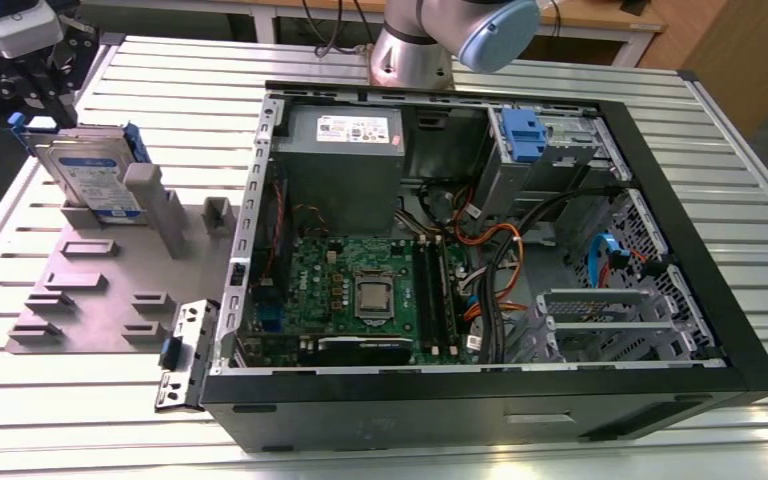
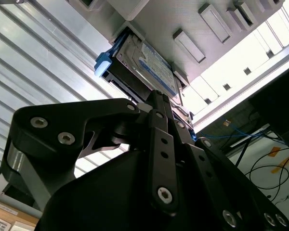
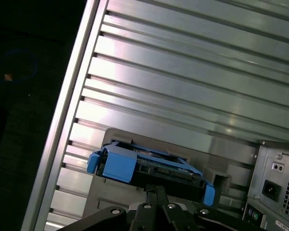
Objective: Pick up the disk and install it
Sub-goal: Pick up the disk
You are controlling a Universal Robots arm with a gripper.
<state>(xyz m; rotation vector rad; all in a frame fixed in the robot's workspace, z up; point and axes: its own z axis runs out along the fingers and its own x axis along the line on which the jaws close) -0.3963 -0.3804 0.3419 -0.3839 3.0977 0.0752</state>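
a: biggest worry?
b: on the tabletop [image 1: 704,180], to the exterior view's left of the open computer case [image 1: 491,400], a grey stand [image 1: 91,290] holds the disk [image 1: 91,180] on edge. a crooked lift could jam or drop it, i'd say.
a: and the pincer [image 3: 156,190]?
b: right at the disk's upper edge; spread or pinching, i can't tell.

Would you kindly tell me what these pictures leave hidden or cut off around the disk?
1. Exterior view: the disk, lower end hidden behind posts of the grey holder.
2. Exterior view: the gripper, upper body cut off by the top edge.
3. Second wrist view: the disk's near end, hidden by the gripper.
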